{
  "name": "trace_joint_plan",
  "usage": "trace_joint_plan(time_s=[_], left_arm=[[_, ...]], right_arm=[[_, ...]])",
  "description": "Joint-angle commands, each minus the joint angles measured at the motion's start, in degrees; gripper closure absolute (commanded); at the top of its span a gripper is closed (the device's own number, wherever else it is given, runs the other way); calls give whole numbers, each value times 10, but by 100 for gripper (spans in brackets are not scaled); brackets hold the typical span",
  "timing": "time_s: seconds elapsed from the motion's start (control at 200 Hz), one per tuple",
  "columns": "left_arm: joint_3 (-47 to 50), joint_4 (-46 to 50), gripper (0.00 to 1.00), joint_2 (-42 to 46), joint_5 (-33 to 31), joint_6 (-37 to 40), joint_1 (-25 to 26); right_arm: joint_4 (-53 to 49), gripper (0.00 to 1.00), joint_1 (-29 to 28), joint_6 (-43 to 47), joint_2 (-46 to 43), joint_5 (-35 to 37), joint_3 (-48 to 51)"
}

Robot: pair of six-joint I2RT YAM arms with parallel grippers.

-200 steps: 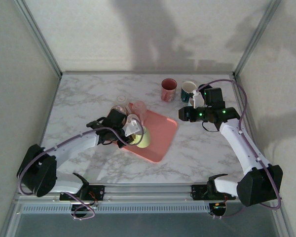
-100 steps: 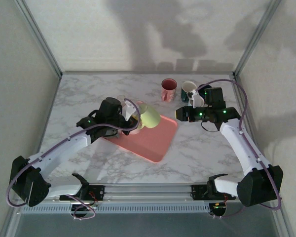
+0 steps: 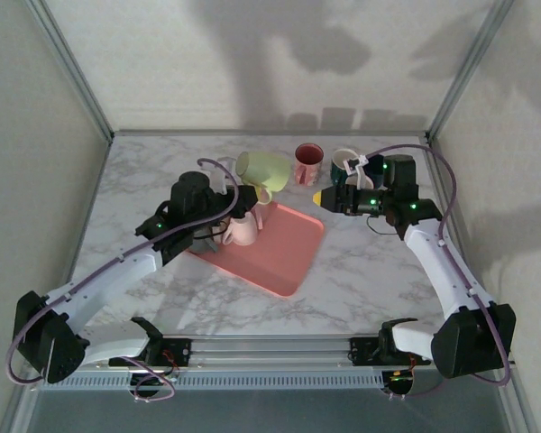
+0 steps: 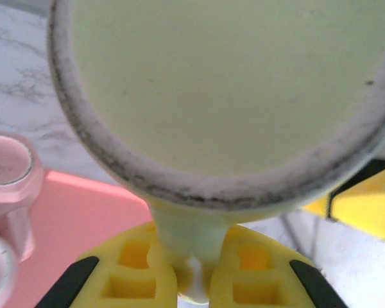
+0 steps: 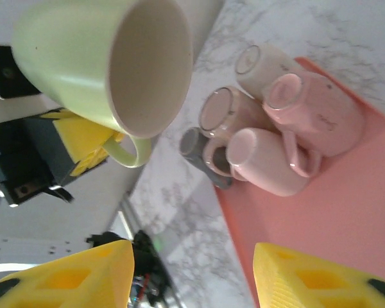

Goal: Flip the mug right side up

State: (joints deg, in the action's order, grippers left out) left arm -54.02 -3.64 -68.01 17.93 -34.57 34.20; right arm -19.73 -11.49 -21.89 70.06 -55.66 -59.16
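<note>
Mug (image 3: 263, 169) (the pale yellow-green one) is up in the air, off the table (image 3: 370, 271), over the far edge of the pink tray (image 3: 288, 257); it lies on its side, neither upright nor upside down. On my left wrist feed the mug (image 4: 231, 90) shows its flat base with the rough unglazed ring, very close to the lens; on the right wrist feed the mug (image 5: 109, 64) shows its open mouth and pale inside, with the handle pointing down.

Left gripper (image 3: 234, 195) has the mug by the handle; from the left wrist, the left gripper (image 4: 192, 273) has its yellow fingers (image 4: 131, 273) pressed in on either side of the handle stub, so the grip is closed on it.

Right gripper (image 3: 329, 197) sits just right of the mug, pointing at it and not touching; from the right wrist, the right gripper (image 5: 192, 276) has its two yellow fingers (image 5: 70, 276) well apart with nothing between them, so the jaws stand apart, empty.

A red mug (image 3: 307, 163) and a teal mug (image 3: 344, 167) stand upright on the marble at the far side, close beside the right gripper; a cluster of pink mugs (image 3: 241, 230) sits at the tray's far-left corner, and from the right wrist those pink mugs (image 5: 308, 115) stand upside down, touching each other.
</note>
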Motion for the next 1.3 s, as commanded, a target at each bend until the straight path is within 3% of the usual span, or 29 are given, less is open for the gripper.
trace_joint_plan(time_s=[0.0, 0.19, 0.631, 0.936, 1.292], left_arm=[[29, -196, 100, 34, -20, -103, 1], [73, -309, 100, 29, -19, -162, -2], [73, -370, 100, -11, 11, -213, 0], [64, -375, 100, -25, 28, -220, 6], [65, -389, 100, -38, 42, -231, 8]], right_arm=[[118, 46, 1, -112, 5, -67, 30], [267, 45, -18, -242, 7, -74, 69], [408, 50, -102, -317, 51, -18, 46], [455, 50, -133, -347, 92, 17, 19], [488, 65, -153, -383, 128, 58, -7]])
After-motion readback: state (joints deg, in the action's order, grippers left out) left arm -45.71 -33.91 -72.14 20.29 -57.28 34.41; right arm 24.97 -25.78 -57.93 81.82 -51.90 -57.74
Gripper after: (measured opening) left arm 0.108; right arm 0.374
